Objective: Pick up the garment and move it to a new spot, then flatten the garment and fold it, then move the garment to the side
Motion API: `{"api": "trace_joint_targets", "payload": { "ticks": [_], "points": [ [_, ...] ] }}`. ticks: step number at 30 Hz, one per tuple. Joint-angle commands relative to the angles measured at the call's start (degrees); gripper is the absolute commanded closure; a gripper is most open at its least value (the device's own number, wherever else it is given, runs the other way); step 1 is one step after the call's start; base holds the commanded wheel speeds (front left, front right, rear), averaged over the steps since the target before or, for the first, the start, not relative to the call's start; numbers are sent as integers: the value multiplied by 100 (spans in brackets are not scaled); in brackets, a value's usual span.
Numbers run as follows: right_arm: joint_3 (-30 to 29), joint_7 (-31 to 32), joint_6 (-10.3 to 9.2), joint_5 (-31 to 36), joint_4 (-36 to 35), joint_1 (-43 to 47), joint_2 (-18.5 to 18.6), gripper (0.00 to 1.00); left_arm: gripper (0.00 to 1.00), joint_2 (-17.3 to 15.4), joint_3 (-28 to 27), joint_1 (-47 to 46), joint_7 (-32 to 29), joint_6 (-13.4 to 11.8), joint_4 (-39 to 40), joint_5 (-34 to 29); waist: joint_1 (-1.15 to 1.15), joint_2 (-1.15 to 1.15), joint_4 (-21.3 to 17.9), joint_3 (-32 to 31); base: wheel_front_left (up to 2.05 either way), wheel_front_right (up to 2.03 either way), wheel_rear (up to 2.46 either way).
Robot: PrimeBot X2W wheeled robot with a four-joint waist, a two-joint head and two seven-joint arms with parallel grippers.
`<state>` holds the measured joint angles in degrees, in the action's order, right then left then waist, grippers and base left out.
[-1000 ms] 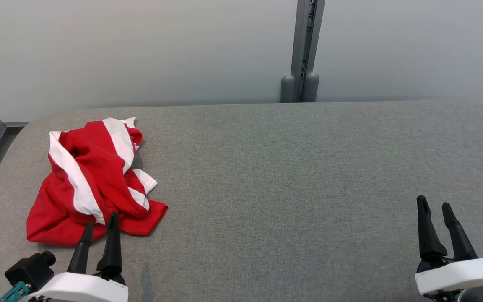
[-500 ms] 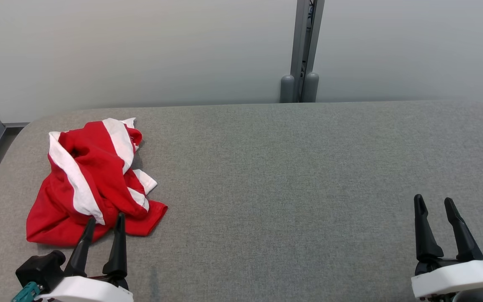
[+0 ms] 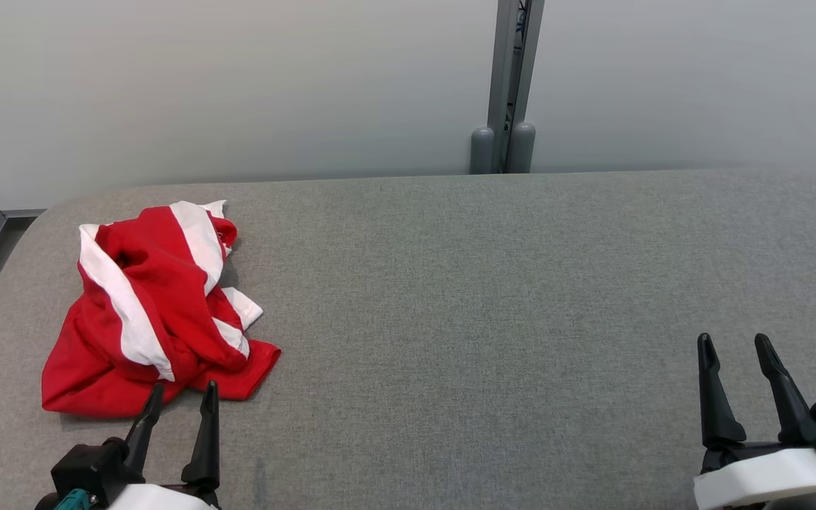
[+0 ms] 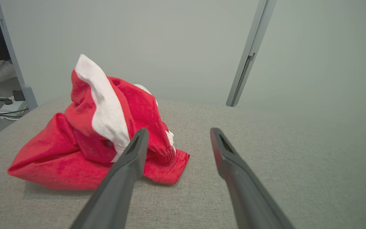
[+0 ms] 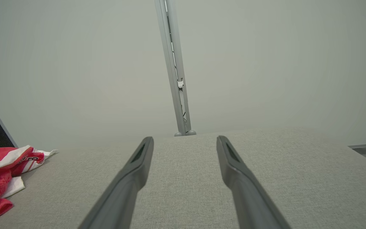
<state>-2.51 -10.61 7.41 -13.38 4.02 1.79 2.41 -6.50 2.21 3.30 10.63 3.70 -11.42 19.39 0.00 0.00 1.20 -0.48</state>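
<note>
Fingers on my left gripper (image 3: 185, 386) sit spread at lower left, aimed at the near edge of the crumpled garment (image 3: 160, 283) for the grab, right gripper (image 3: 732, 340) spread too, idle lower right.

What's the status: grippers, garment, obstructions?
Left gripper open, empty, at near edge of garment. Right gripper open, empty, well apart from it. Garment crumpled on grey table, not yet picked up. Path unobstructed.
</note>
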Motion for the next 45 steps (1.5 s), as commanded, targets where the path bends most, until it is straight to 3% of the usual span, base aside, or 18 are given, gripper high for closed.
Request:
{"api": "trace_joint_targets", "payload": {
  "ticks": [1, 23, 29, 45],
  "points": [
    [-19, -67, 10, 187, -50, 49, 54, 0, 0, -47, -11, -39, 60, -53, 8, -182, 0, 0, 3, -1, 0, 0, 0],
    [-109, -316, 11, 970, 258, 223, 63, 0, 0, -22, -196, 122, 310, -265, -227, -1062, 0, 0, 90, -90, 0, 0, 0],
    [-176, -384, 12, 747, 356, 274, 65, 0, 0, 23, -240, 150, 366, -187, -249, -1240, 0, 0, 134, -122, 0, 0, 0],
    [-251, -474, 12, 1063, 414, 359, 69, 0, 0, 83, -325, 209, 466, -114, -192, -1580, 0, 0, 188, -158, 0, 0, 0]
  ]
}}
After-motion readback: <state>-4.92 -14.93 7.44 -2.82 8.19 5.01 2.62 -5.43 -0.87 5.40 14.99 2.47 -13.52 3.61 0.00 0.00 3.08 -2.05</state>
